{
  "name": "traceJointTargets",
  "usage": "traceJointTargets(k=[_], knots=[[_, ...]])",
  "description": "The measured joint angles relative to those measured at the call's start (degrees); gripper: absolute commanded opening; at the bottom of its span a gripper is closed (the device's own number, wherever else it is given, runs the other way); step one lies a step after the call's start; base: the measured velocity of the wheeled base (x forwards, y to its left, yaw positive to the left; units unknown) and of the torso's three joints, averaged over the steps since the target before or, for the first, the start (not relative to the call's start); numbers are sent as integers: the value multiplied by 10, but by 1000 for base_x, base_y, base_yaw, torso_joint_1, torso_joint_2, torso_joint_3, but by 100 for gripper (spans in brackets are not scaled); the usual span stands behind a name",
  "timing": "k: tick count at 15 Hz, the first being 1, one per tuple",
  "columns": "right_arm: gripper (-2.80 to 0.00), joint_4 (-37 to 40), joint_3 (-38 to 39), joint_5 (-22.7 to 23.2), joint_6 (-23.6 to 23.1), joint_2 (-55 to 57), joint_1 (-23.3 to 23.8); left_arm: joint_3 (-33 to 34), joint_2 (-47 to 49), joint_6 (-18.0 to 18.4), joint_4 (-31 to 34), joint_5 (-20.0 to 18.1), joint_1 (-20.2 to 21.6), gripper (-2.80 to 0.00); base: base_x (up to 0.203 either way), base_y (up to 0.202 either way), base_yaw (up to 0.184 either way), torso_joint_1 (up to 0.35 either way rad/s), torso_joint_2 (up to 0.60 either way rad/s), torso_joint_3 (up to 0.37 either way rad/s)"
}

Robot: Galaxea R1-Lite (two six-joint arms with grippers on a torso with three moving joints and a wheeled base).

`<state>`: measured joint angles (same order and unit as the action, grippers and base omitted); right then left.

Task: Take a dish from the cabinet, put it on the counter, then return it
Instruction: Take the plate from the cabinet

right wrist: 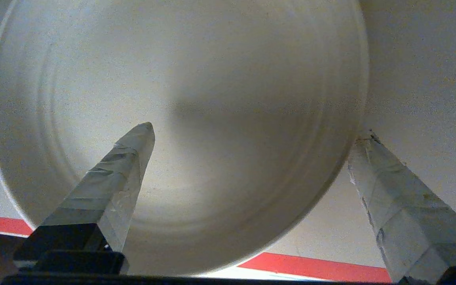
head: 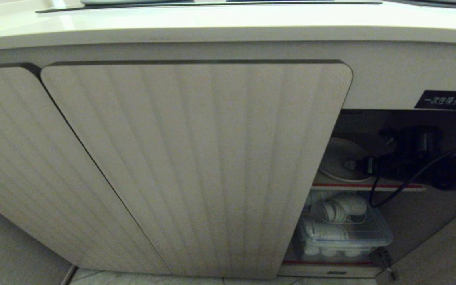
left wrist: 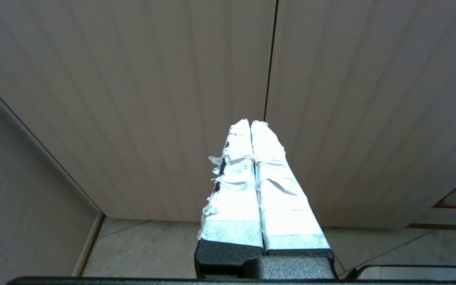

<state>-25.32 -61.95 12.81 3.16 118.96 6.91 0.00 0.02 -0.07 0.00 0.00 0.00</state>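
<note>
**A:** so where's the dish [right wrist: 180,118] right now?

**B:** sitting on the upper shelf [head: 370,185] inside the cabinet [head: 196,166], the one with the red-striped front edge. Right gripper [right wrist: 251,134] is in there with it, jaws spread wide, one finger over the dish and the other just outside its rim. Not clamped on it.

**A:** and the left one?

**B:** left gripper [left wrist: 250,123] is out in front of the ribbed doors, jaws pressed together, nothing in them. Bench [head: 228,23] runs above.
</note>
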Motion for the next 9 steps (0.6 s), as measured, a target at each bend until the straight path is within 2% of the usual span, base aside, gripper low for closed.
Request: traceJointTargets(k=[9], knots=[[0, 30, -21, 0, 0, 0, -10, 0, 0, 0, 0, 0, 0, -280, 0, 0, 0, 0, 0, 0]])
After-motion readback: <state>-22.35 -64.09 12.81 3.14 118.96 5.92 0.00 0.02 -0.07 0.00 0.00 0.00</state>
